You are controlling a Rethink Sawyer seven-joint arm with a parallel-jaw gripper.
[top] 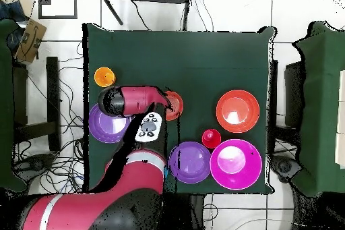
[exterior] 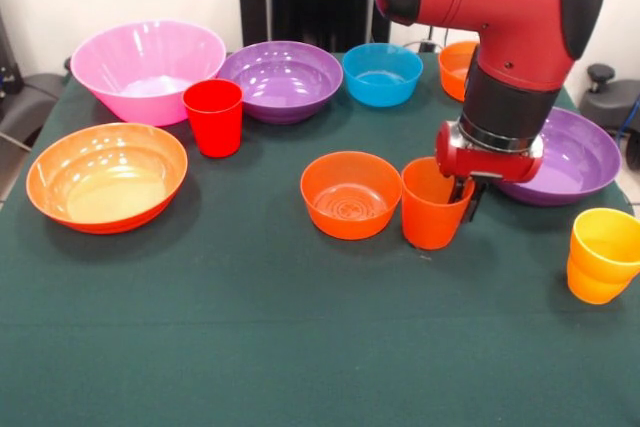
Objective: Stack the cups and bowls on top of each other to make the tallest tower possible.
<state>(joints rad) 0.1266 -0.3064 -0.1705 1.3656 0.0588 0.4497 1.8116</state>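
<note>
Small orange bowl (exterior: 351,194) upright just left of orange cup (exterior: 435,203), gripper (exterior: 466,197) straddling cup's right rim, apparently closed on it; lift straight up, clear bowl's edge, centre before lowering.

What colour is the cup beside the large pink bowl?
Red; the front view shows it best.

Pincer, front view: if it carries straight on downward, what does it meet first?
Probably the orange cup: the pincer straddles its right rim. Depth is unclear; it may slip just behind, onto the table.
</note>
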